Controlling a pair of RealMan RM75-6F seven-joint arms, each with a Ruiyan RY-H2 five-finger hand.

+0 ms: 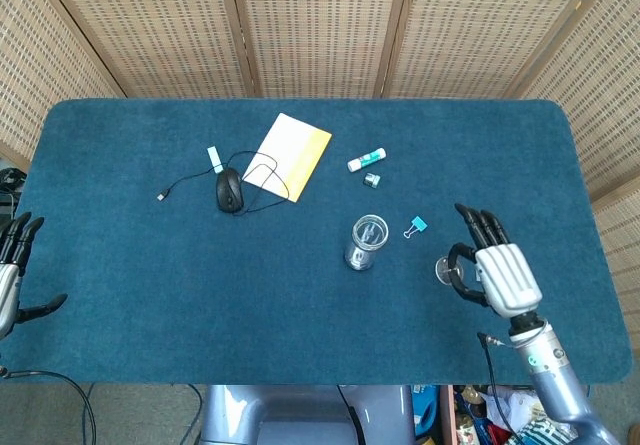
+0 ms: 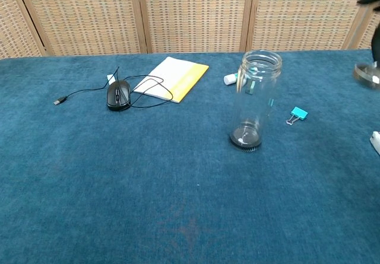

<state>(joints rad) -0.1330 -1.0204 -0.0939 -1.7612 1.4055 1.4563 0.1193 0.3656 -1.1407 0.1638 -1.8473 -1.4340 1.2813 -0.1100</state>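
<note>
My right hand [image 1: 497,271] hangs above the table's right side, pinching a small round metal lid [image 1: 445,268] between thumb and finger. In the chest view the lid [image 2: 367,73] shows high at the right edge, level with the rim of the jar. The clear glass jar [image 1: 367,242] stands upright and uncapped [image 2: 255,101], left of the hand. My left hand [image 1: 11,265] stays off the table's left edge, fingers spread, holding nothing.
A blue binder clip [image 1: 415,226] lies between jar and hand. A glue stick [image 1: 366,159] and small cap [image 1: 371,179] lie behind the jar. Further left are a yellow-white notebook [image 1: 289,155], a wired black mouse [image 1: 229,189] and a white stick [image 1: 214,158]. A white box edge [image 2: 376,140] shows at right.
</note>
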